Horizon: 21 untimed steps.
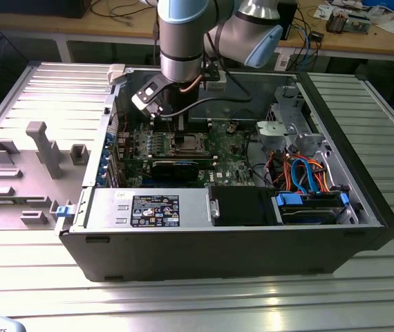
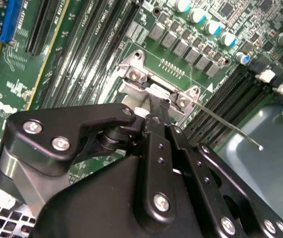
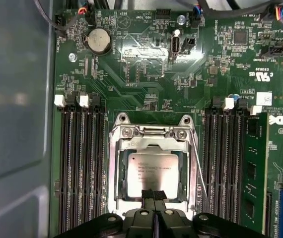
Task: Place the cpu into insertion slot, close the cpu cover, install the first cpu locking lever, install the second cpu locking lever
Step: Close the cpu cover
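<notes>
- One arm (image 1: 183, 41) reaches straight down into the open computer case (image 1: 218, 249). Its hand (image 3: 154, 194) has fingers pressed together with nothing visible between them, tips at the cpu's edge.
- The cpu (image 3: 153, 168) lies in its socket, framed by the lowered cpu cover (image 3: 115, 171).
- Beside the cpu, a thin locking lever (image 2: 226, 124) angles up off the green board (image 3: 146, 84).
- The case rests on a slatted counter (image 1: 183, 297).
</notes>
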### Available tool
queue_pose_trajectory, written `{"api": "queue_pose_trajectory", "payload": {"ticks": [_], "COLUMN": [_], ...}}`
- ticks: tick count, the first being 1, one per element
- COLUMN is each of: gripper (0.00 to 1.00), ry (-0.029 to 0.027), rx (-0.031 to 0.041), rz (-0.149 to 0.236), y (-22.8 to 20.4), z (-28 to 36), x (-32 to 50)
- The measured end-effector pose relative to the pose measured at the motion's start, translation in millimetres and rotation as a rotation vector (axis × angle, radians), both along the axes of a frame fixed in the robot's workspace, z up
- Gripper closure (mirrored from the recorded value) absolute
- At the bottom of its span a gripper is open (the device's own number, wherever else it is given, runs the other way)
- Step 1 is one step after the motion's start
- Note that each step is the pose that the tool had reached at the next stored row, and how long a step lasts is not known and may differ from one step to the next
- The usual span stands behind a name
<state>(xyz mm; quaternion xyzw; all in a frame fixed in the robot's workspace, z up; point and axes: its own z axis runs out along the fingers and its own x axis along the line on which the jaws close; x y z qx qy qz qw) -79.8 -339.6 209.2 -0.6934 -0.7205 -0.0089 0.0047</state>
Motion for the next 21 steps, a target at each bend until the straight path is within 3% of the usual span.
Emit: {"api": "queue_pose_trajectory", "payload": {"ticks": [11,18,20,21], "gripper": [0.89,0.89,0.89,0.89], "ry": [0.0004,0.0002,0.0003,0.0003], "rx": [0.0,0.0007,0.0004,0.0004], "rz": [0.0,0.0,0.0,0.0], "y": [-0.1,0.0,0.0,0.0], "z": [-4.4,1.6,1.7,1.6], "x": [-0.1,0.0,5.0,12.5]}}
